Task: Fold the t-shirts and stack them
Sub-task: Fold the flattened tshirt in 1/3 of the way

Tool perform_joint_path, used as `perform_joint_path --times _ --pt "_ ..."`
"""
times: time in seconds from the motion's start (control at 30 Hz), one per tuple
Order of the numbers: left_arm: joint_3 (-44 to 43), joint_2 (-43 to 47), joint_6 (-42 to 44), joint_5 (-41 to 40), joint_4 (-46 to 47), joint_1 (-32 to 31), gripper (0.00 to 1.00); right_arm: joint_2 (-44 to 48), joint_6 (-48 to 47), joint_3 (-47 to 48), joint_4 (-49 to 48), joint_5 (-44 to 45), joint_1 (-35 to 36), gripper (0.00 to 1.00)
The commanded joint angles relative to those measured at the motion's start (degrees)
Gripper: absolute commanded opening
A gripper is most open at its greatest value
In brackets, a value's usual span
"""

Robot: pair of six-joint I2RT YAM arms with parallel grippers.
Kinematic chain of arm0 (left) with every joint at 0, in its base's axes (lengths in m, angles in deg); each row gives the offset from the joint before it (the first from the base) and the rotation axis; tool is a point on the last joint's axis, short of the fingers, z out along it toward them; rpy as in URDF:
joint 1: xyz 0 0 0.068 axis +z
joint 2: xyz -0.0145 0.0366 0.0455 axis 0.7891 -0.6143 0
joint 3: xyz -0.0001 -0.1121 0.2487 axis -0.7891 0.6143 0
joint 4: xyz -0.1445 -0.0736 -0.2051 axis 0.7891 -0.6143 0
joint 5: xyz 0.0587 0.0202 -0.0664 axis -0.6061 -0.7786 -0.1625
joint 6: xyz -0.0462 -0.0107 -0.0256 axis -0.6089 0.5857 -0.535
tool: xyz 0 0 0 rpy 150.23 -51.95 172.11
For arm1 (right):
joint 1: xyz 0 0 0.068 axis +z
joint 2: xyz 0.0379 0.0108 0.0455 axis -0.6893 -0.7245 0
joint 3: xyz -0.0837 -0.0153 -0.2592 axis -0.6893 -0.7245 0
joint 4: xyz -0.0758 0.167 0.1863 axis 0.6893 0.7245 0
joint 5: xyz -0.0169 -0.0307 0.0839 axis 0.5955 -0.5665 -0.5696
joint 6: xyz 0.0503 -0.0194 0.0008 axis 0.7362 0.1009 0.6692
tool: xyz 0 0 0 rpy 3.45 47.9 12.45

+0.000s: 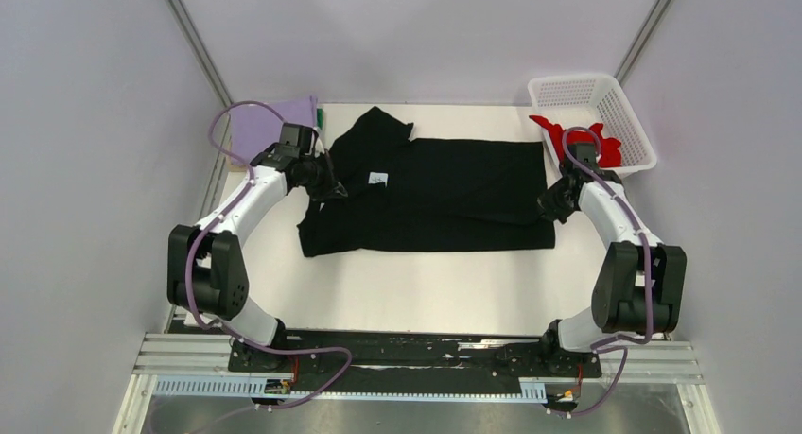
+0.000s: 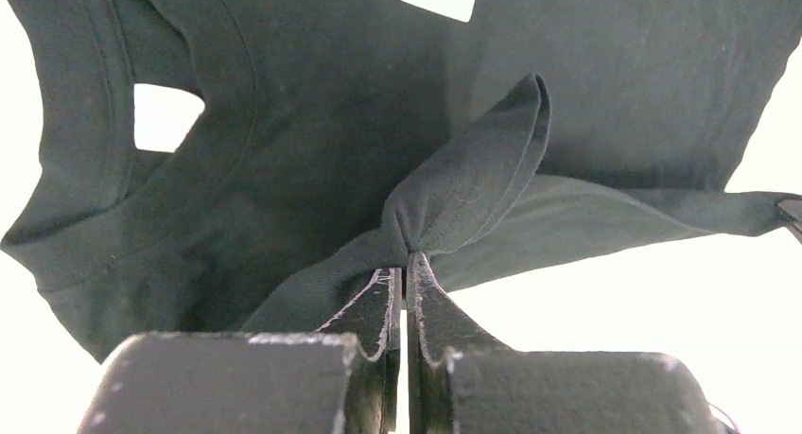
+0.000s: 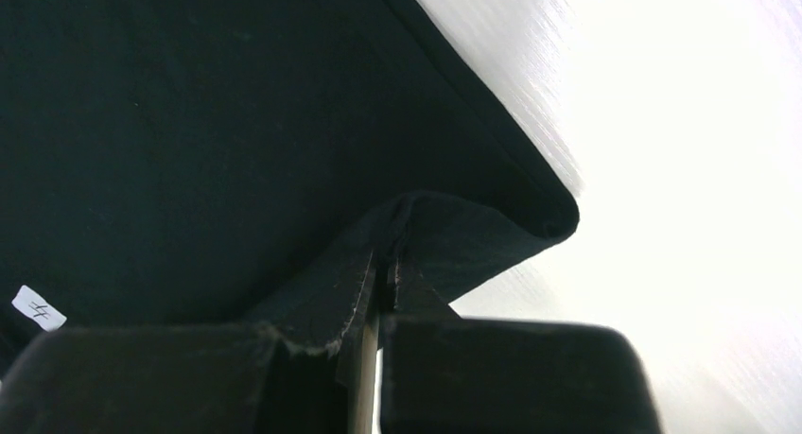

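The black t-shirt (image 1: 444,193) lies spread across the white table, its small white neck label (image 1: 377,179) near the left. My left gripper (image 1: 330,190) is shut on a pinch of its cloth beside the collar; in the left wrist view the gripper (image 2: 405,260) holds a raised fold of black t-shirt (image 2: 312,150). My right gripper (image 1: 551,207) is shut on the shirt's right hem edge, seen pinched in the right wrist view (image 3: 386,254) with the black t-shirt (image 3: 189,141) beyond. A lilac t-shirt (image 1: 270,127) lies folded at the back left. A red t-shirt (image 1: 591,143) hangs from the basket.
A white plastic lattice basket (image 1: 591,98) stands at the back right corner. A green edge (image 1: 321,119) shows beside the lilac shirt. Grey walls close the left, back and right. Bare white table (image 1: 426,287) lies in front of the shirt.
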Motion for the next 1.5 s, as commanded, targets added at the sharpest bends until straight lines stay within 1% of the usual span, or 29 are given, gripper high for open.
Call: perform_joint_path --times 0.0,0.2,0.3,0.33,0.37,0.4,0.43,0.47,0.5,0.53,0.57,0.6,0.63,0.67,0.7,0.73,0.77,0.8,0.87,0.9,0.93,0.97,1.0,1.03,1.1,1.2,1.27,1.37,1.47 --pt "-3.57 -2.57 2.31 -2.37 2.96 1.21 0.0 -2.16 -1.46 3.39 -2.85 0.03 -0.67 0.0" --pt "-7.73 -10.16 3.46 -1.91 5.54 1.49 0.0 -6.33 -1.08 4.87 -5.94 0.03 -1.24 0.02" --pt "-11.53 -14.88 5.05 -2.87 9.49 1.66 0.09 -9.61 -0.88 7.16 -7.48 1.35 -1.73 0.02" --pt "-12.94 -18.07 5.68 -2.68 9.75 1.75 0.11 -10.95 -0.92 8.36 -7.58 1.68 -1.92 0.02" --pt "-14.78 -19.76 7.45 -1.64 9.57 1.93 0.16 -12.09 -1.06 9.57 -7.52 1.99 -2.05 0.03" --pt "-18.85 -23.28 8.42 -0.93 9.26 1.97 0.22 -12.84 -1.28 10.65 -7.59 2.25 -2.12 0.07" --pt "-23.58 -25.04 10.62 1.28 8.15 2.01 0.4 -13.36 -1.36 11.56 -7.5 2.55 -2.16 0.15" --pt "-25.9 -28.56 11.45 2.07 7.19 1.97 0.47 -13.51 -1.47 12.26 -7.52 2.86 -2.17 0.27" --pt "-30.24 -30.1 13.13 3.88 5.79 2.0 0.59 -13.21 -1.61 12.72 -7.48 3.23 -2.17 0.4" --pt "-32.31 -32.86 13.85 4.78 5.13 2.01 0.64 -12.71 -1.75 12.93 -7.32 3.76 -2.17 0.52" --pt "-36.66 -34.01 14.72 5.41 3.36 2.01 0.79 -11.79 -1.88 12.92 -7.19 4.5 -2.17 0.59" --pt "-38.82 -35.61 15.13 5.24 0.41 2.02 0.95 -10.71 -1.99 12.59 -7.05 5.15 -2.17 0.64" --pt "-42.37 -36.04 15.64 4.05 -0.85 2.02 0.97 -9.29 -2.28 11.87 -7.0 5.75 -2.09 0.71" --pt "-43.39 -35.77 15.59 3.24 -2.42 2.02 0.99 -7.73 -2.74 11.04 -7.0 6.24 -2.01 0.79" --pt "-43.82 -34.32 15.38 1.95 -2.84 2.02 0.99 -6.26 -3.25 9.88 -6.93 6.8 -1.87 0.95" --pt "-43.19 -33.07 15.24 1.57 -3.12 2.02 1.0 -4.5 -3.98 8.75 -6.9 7.19 -1.57 0.99" --pt "-40.91 -29.19 14.7 0.94 -3.01 1.97 1.0 -2.85 -4.57 7.49 -6.83 7.18 -1.18 1.0" --pt "-39.05 -27.78 14.03 0.63 -2.74 1.9 1.0 -0.74 -5.02 5.98 -6.74 6.98 -0.56 1.0" --pt "-31.47 -21.43 12.59 -1.31 -1.5 1.47 1.0 1.94 -5.97 3.01 -7.24 5.3 1.15 1.0" --pt "-24.93 -16.26 12.05 -2.86 -0.53 1.31 1.0 2.87 -6.54 1.46 -8.12 3.68 2.17 1.0" --pt "-21.48 -13.88 10.58 -3.51 1.55 1.07 1.0 3.68 -7.68 -0.18 -9.9 1.49 3.12 1.0" --pt "-14.02 -9.14 9.63 -3.85 2.97 1.02 1.0 3.95 -8.41 -2.45 -11.82 -1.44 3.98 1.0" --pt "-10.23 -7.21 7.65 -3.52 5.81 0.98 1.0 3.81 -8.93 -3.15 -13.61 -4.06 4.1 1.0" --pt "-3.91 -3.89 6.89 -2.25 7.25 0.92 1.0 3.11 -9.58 -4.23 -15.37 -7.38 4.1 1.0" --pt "3.55 -1.39 4.99 -0.45 10.95 1.0 1.0 0.95 -10.3 -4.56 -17.84 -9.54 6.31 1.0" --pt "10.15 -2.26 2.19 1.95 15.69 1.09 1.0 -2.86 -11.57 -4.38 -21.36 -9.68 7.51 1.0" --pt "11.51 -4.5 1.27 0.99 17.77 1.32 1.0 -5.3 -11.58 -3.9 -22.09 -8.92 7.6 1.0" --pt "11.99 -8.66 0.26 -0.21 18.96 2.25 1.0 -8.45 -12.02 -3.36 -20.94 -5.06 7.51 1.0" --pt "12.46 -10.71 0.02 -0.42 19.2 3.18 1.0 -9.04 -10.91 -5.4 -19.63 -2.92 7.39 1.0"
